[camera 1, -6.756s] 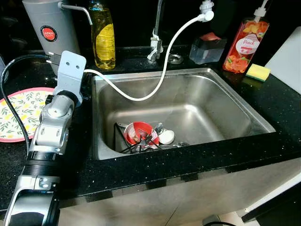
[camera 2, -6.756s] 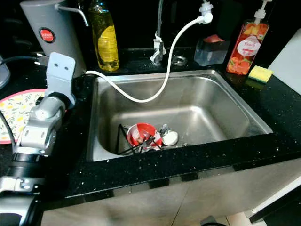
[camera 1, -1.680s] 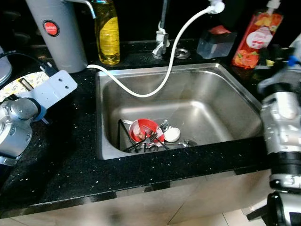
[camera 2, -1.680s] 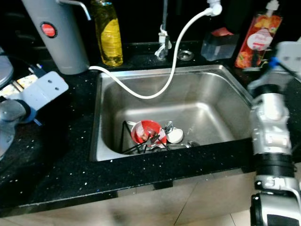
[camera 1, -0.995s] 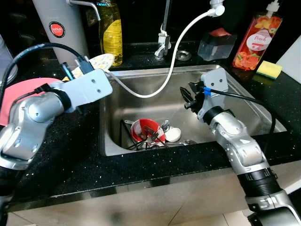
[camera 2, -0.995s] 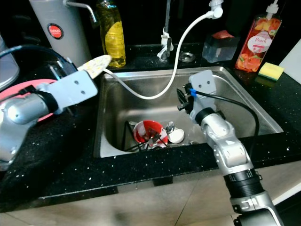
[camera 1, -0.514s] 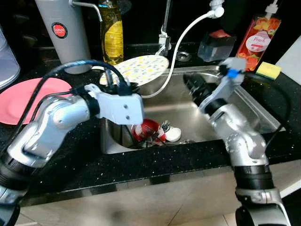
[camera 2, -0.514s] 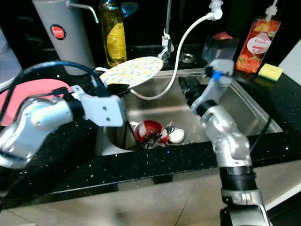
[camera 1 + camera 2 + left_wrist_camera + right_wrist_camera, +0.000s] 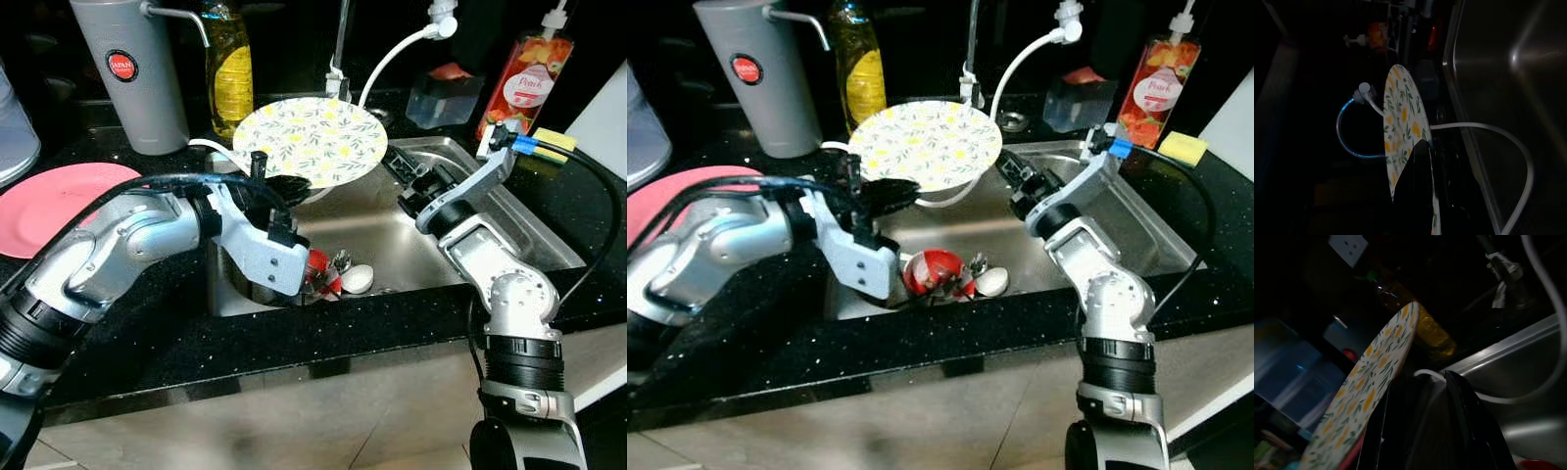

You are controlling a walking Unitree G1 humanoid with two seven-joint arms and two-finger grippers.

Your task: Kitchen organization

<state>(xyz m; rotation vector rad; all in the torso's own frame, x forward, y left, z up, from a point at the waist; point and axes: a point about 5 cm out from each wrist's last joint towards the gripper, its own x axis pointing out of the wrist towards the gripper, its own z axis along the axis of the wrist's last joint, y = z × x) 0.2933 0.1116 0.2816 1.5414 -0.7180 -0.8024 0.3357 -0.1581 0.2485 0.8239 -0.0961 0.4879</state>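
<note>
A round plate with a yellow leaf pattern [image 9: 312, 140] hangs tilted over the back left of the steel sink [image 9: 549, 235]. My left gripper [image 9: 266, 182] is shut on the plate's near rim; in the left wrist view one black finger [image 9: 1415, 186] lies across the plate [image 9: 1400, 142]. My right gripper [image 9: 402, 181] is open just beside the plate's right rim, over the sink. The right wrist view has its two fingers [image 9: 1464, 426] spread, with the plate's edge [image 9: 1381, 357] close beside them. A red bowl [image 9: 318, 269] and utensils lie in the sink's front.
A pink plate [image 9: 44, 196] lies on the black counter at the left. A grey water dispenser [image 9: 127, 69] and yellow bottle [image 9: 233, 69] stand behind. A white hose [image 9: 392, 59] hangs over the sink. A peach soap bottle [image 9: 514, 83] and sponge [image 9: 549, 142] sit back right.
The left gripper has carried the patterned plate higher and rightward over the sink. The right gripper has risen and swung left toward the plate's rim.
</note>
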